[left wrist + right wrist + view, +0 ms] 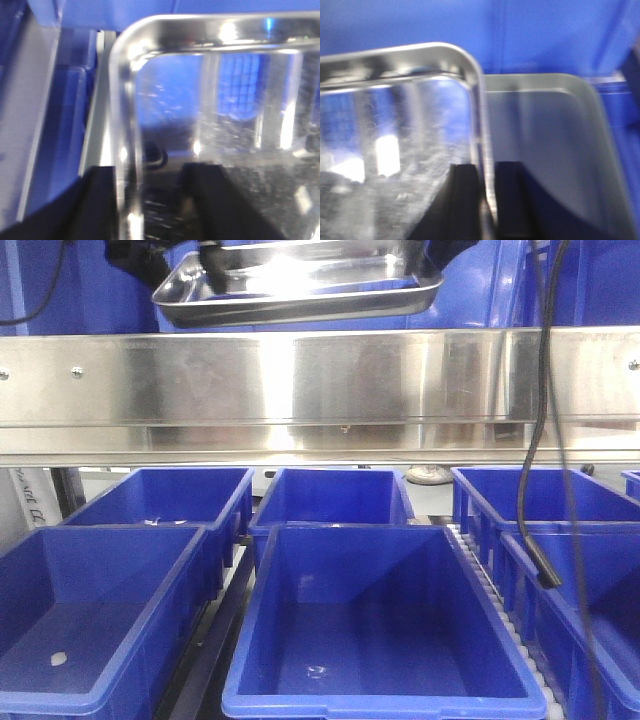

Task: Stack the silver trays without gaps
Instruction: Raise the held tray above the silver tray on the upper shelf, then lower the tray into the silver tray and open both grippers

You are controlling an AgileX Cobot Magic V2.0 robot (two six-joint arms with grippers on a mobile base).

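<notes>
I hold a silver tray [300, 285] up in the air at the top of the front view, above the long steel rail [320, 390]. It tips a little, with its left end lower.

My left gripper [150, 200] sits at the bottom of the left wrist view. Its two dark fingers [97, 205] pinch the tray's side wall, one outside and one inside. In the front view I see it as a dark shape [212, 270] on the tray's left end.

My right gripper [487, 200] is at the bottom middle of the right wrist view. Its fingers [465, 200] are pressed on the tray's rim, one on each side.

In the right wrist view a second tray [550, 150] shows on the right half of the frame, lower down and just beside the one I hold. It looks dull and grey.

Below the rail, blue bins [380, 640] fill the bottom of the front view. A black cable [545, 440] hangs down on the right side
</notes>
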